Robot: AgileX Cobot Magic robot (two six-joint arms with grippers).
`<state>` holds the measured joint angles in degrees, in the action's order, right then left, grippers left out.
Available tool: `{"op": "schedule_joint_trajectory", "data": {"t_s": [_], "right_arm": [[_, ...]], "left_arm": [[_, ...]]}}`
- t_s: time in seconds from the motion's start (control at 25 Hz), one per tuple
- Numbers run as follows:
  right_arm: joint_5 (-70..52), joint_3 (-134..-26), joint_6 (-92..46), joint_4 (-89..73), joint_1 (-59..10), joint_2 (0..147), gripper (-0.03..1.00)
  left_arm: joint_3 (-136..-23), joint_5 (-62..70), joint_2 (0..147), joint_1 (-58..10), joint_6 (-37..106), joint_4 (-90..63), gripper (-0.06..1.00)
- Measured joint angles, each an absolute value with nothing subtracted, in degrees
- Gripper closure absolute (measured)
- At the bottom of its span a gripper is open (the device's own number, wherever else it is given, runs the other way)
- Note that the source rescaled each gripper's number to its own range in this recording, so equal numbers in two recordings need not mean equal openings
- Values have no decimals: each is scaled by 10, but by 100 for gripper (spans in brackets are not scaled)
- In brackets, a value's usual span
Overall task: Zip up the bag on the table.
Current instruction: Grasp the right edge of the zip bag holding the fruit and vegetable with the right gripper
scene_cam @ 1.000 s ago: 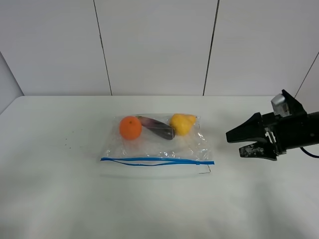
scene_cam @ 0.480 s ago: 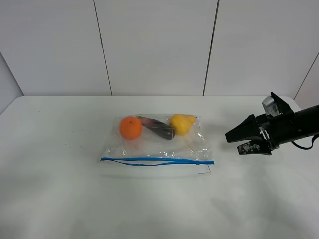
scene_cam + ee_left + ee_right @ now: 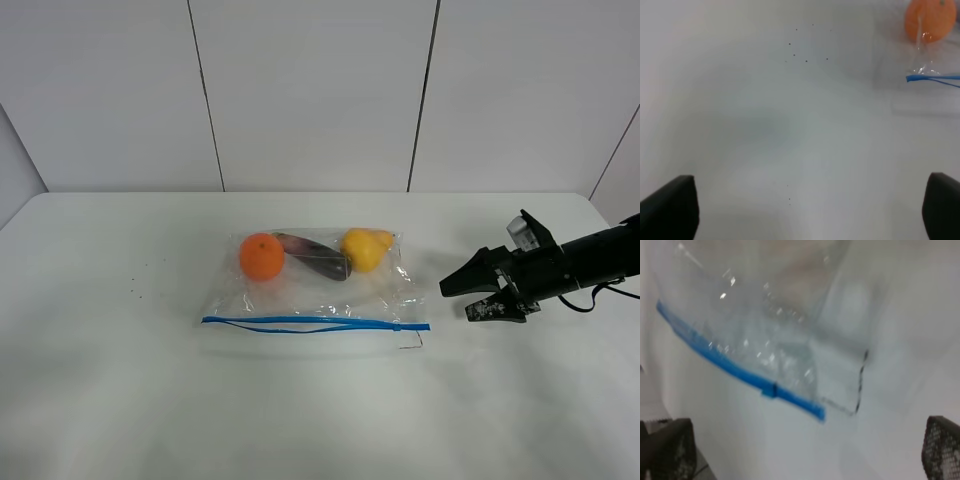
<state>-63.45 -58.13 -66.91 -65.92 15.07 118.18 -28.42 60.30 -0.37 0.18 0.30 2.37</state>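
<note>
The bag (image 3: 315, 285) lies flat near the middle of the counter (image 3: 120, 400), holding an orange (image 3: 262, 256), a purple vegetable (image 3: 315, 257) and a yellow fruit (image 3: 366, 249) along its far side. Its blue strip (image 3: 315, 323) runs along the near edge. The two lines of the strip stand apart over the middle stretch, so I judge the bag unsealed. The slider (image 3: 770, 390) sits close to the strip's right end. My right fingers (image 3: 460, 292) are spread open and empty, low over the counter just off the bag's right edge and not touching it. My left fingers (image 3: 670, 210) are also parted wide and hold nothing. They look across bare counter towards the strip's left end, and the high camera does not show them. Recommendation: pin the right corner of the bag, pinch the slider squarely, and draw it along the strip in a straight, level line. The film is slack and will likely bunch if unheld. The right wrist view is blurred, so I cannot confirm the slider's exact seating.
</note>
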Motion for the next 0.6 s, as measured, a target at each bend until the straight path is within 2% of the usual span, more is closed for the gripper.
{"op": "schedule_joint_trajectory", "data": {"t_s": [0.2,0.6], "right_arm": [[-638,-600,-671,-679,140,1222,-3],[-641,-654,-657,-687,60,1262,-3]], "left_arm": [[-284,603,-4,2,0,24,-6],[-284,603,-4,2,0,24,-6]]}}
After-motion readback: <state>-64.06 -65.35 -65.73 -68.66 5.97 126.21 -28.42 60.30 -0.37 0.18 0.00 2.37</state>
